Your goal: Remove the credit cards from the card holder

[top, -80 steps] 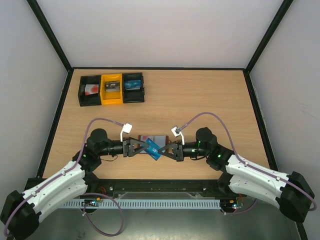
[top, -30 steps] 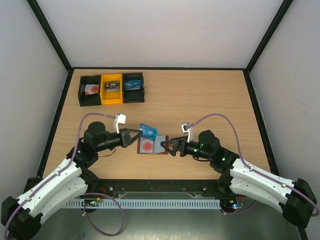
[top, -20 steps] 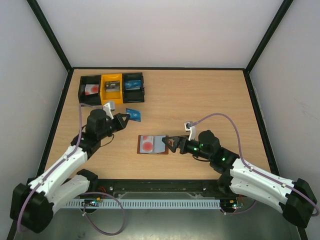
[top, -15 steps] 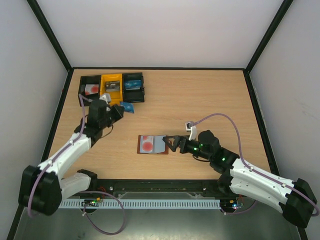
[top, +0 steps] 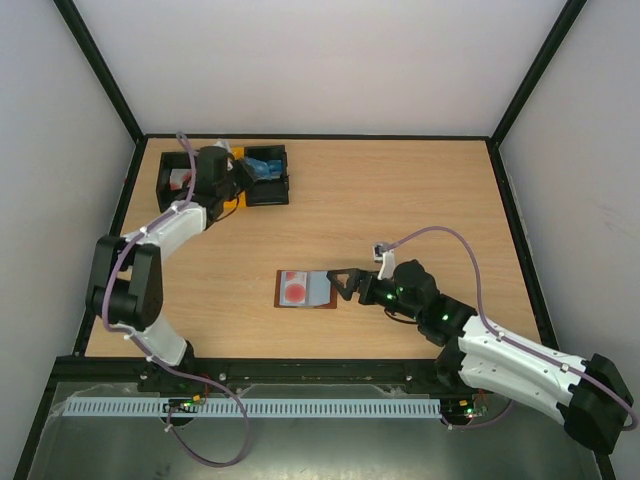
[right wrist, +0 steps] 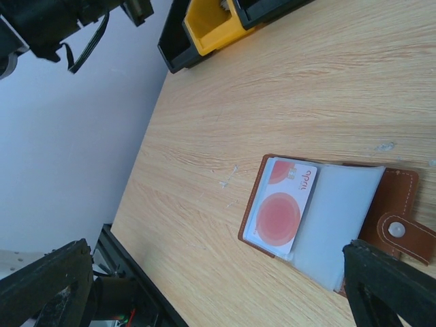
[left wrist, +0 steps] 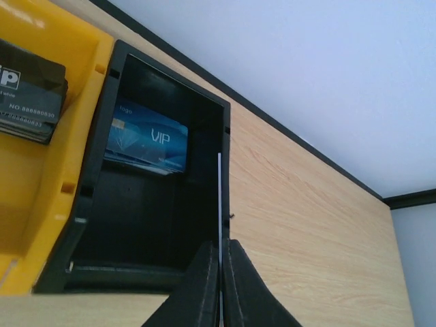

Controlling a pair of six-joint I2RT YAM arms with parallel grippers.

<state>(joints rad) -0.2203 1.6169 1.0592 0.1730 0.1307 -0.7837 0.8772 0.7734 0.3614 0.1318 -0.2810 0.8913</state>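
**Left wrist view:** Our left hand [left wrist: 220, 255] is pinched fully shut above the end black bin [left wrist: 157, 204]. A thin pale edge rises from between its fingertips, which we read as the blue card [left wrist: 219, 204] seen edge-on. A VIP card [left wrist: 146, 139] already lies inside that bin, and a dark card [left wrist: 30, 92] sits in the yellow bin [left wrist: 41, 204] beside it.

**Top view:** The left arm is stretched to the row of bins at the far left corner of the worktop [top: 400, 200]. Half a second earlier the hand and its card were short of that row. The card holder [top: 320, 291] lies open and flat near the middle of the worktop, unmoved, with a white card with a red disc [top: 295, 288] in its left pocket. The right hand [top: 338, 285] sits just beside the holder's right edge, spread wide and gripping nothing, exactly where it was a second ago.

**Right wrist view:** We see the holder's grey-blue pocket face and brown snap tab [right wrist: 402, 231] turned toward the hand. Its two fingers [right wrist: 41, 286] stand far apart at either side of the frame.
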